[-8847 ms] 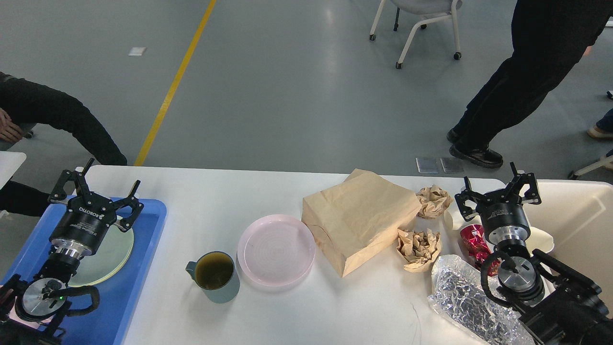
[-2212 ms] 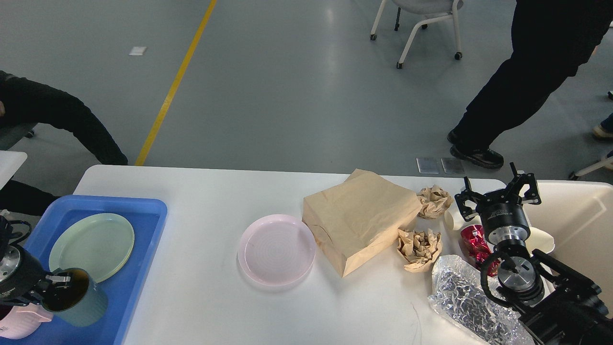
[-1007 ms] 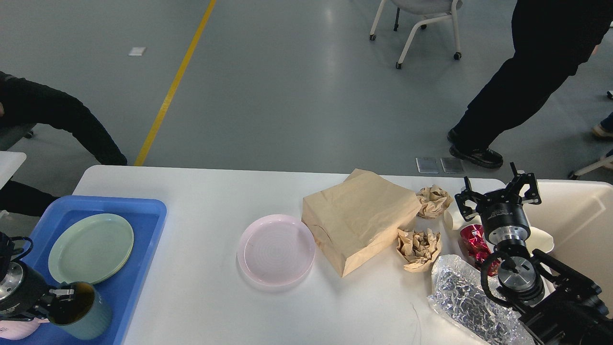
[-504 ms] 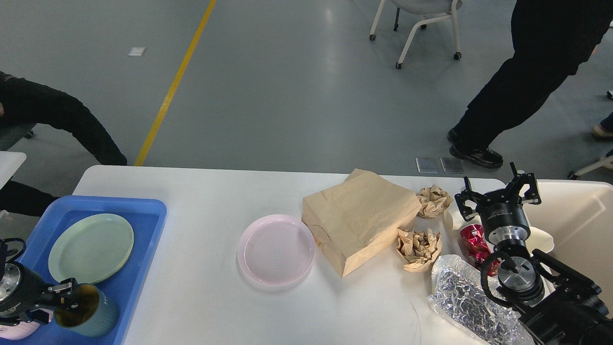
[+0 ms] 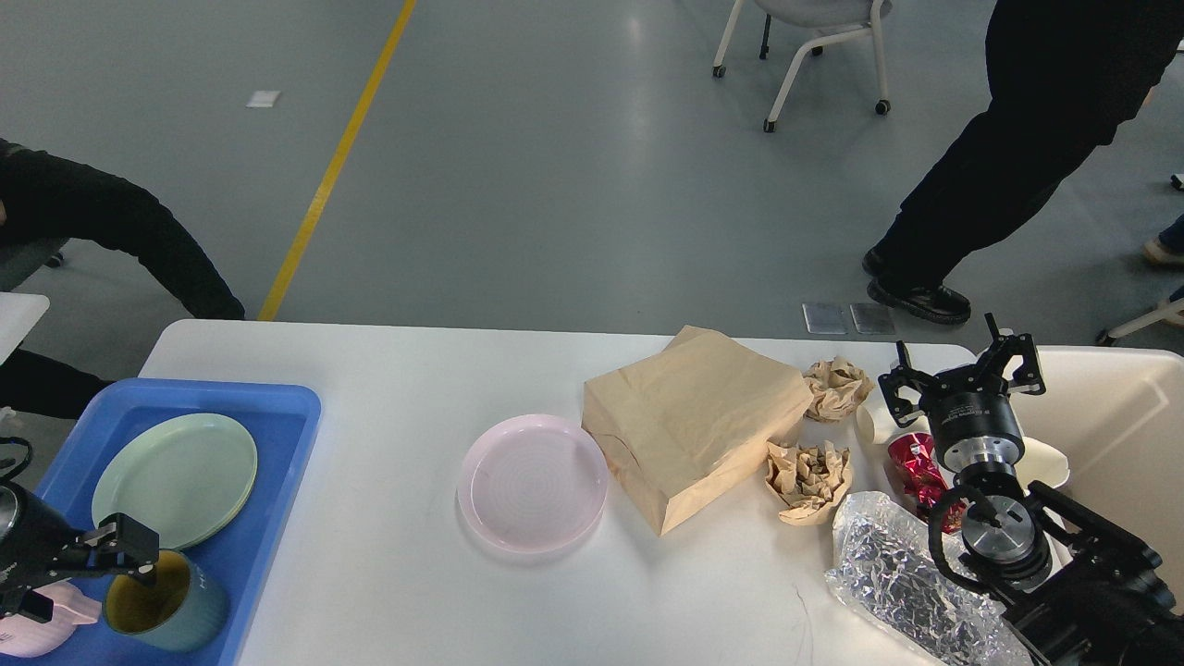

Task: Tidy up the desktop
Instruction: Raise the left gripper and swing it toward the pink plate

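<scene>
The white desktop [image 5: 388, 388] carries a pink plate [image 5: 534, 481], a brown paper bag [image 5: 694, 421], two crumpled paper balls [image 5: 837, 387] [image 5: 809, 476], a red foil wrapper [image 5: 916, 467], a white paper cup [image 5: 874, 425] and a crinkled silver bag [image 5: 906, 578]. At the left, a blue tray [image 5: 277, 407] holds a green plate [image 5: 174, 476] and a teal mug [image 5: 166, 610]. My left gripper [image 5: 120, 560] is open, one finger still at the mug's rim. My right gripper [image 5: 962, 370] hangs open and empty over the cup and wrapper.
A cream bin [image 5: 1110, 435] stands off the desktop's right end. A pink object [image 5: 37, 634] lies at the tray's near left corner. One person [image 5: 1017, 139] stands beyond the far right edge, another [image 5: 83, 222] sits at the far left. A chair [image 5: 814, 37] stands further back.
The left gripper carried the teal mug from the desktop into the blue tray, set it down, and has now opened and drawn slightly left. The right arm has not moved.
</scene>
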`<state>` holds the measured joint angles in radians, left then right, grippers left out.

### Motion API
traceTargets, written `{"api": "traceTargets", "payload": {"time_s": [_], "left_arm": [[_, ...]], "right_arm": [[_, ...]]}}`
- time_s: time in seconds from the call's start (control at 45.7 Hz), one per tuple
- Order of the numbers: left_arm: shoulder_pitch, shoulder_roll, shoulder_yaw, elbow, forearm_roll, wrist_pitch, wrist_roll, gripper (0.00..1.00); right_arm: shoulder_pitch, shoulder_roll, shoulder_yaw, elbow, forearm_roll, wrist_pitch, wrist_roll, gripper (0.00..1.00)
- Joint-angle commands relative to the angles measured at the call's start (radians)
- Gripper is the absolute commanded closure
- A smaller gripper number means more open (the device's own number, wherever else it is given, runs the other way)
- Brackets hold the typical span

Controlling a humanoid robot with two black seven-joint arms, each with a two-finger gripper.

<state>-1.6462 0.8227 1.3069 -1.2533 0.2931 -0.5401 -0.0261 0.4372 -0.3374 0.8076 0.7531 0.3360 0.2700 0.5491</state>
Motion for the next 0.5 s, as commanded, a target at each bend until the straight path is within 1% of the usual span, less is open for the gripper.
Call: {"api": "traceTargets", "payload": {"time_s": [0.0,0.109,0.153,0.219,0.307,0.394,0.482], "left_arm": [[-0.318,-0.088,0.216,-0.136,-0.126,-0.003,-0.003,0.04],[-0.556,-0.224,0.311,-0.254,-0.233,-0.009,-0.001,0.04],[-0.645,-0.282,0.327,-0.296,-0.275,-0.015,0.000,0.04],[-0.748,-0.368,0.330,-0.342,-0.333,-0.040,0.000,0.04],[-0.855,-0.462,0.319,-0.377,-0.410,-0.107,-0.003,0.04],[-0.938,-0.525,0.312,-0.394,-0.483,-0.181,-0.008,0.04],[-0.995,-0.571,0.310,-0.419,-0.555,-0.205,-0.012,0.04]], "right_arm": [[0.000,0.000,-0.001,-0.001,0.000,0.000,0.000,0.00],[0.000,0.000,-0.001,-0.001,0.000,0.000,0.000,0.00],[0.000,0.000,-0.001,-0.001,0.000,0.000,0.000,0.00],[0.000,0.000,0.001,0.000,0.000,0.000,0.000,0.00],[0.000,0.000,0.001,-0.001,0.000,0.000,0.000,0.00],[0.000,0.000,0.001,-0.001,0.000,0.000,0.000,0.00],[0.000,0.000,0.001,-0.001,0.000,0.000,0.000,0.00]]}}
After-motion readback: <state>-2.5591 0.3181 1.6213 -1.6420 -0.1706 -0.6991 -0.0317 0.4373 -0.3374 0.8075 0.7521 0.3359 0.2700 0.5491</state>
